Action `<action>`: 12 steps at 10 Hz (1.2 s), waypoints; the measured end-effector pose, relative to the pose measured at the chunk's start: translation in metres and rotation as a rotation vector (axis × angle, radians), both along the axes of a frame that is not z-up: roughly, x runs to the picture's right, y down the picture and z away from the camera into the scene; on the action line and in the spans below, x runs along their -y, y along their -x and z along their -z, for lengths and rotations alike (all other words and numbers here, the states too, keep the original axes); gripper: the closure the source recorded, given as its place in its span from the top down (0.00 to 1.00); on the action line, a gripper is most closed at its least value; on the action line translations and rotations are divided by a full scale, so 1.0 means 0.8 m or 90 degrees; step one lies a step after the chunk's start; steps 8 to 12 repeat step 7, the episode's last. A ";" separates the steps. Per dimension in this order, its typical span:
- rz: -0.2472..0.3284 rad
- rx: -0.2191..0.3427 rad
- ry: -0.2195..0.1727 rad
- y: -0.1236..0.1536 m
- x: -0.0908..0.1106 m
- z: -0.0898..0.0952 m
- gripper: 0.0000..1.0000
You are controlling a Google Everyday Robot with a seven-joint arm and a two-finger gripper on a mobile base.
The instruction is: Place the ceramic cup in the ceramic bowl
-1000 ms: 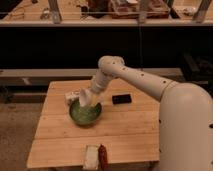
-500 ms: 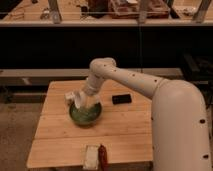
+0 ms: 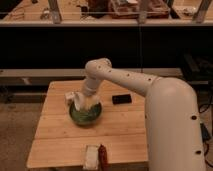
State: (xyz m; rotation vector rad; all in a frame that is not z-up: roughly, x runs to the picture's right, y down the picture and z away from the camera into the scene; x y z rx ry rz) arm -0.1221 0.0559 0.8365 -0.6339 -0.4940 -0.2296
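A green ceramic bowl (image 3: 86,114) sits on the wooden table (image 3: 60,135), left of centre. My white arm reaches from the right, bends at its elbow and comes down onto the bowl. My gripper (image 3: 84,101) is at the bowl's middle-to-far part, just over its inside. A pale whitish shape (image 3: 71,97) shows at the gripper's left side, by the bowl's far-left rim; it may be the ceramic cup, but I cannot tell for sure, nor whether it is held.
A black flat object (image 3: 121,99) like a phone lies on the table right of the bowl. A white and red packet (image 3: 95,156) lies at the table's front edge. A dark shelf runs behind the table.
The arm has swung further left, its elbow now over the table's back middle. The gripper stays at the bowl.
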 end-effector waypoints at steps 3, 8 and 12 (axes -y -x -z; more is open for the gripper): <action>-0.012 0.002 -0.001 -0.006 0.017 0.012 0.46; -0.004 -0.010 -0.006 -0.008 0.025 0.015 0.64; -0.004 -0.010 -0.006 -0.008 0.025 0.015 0.64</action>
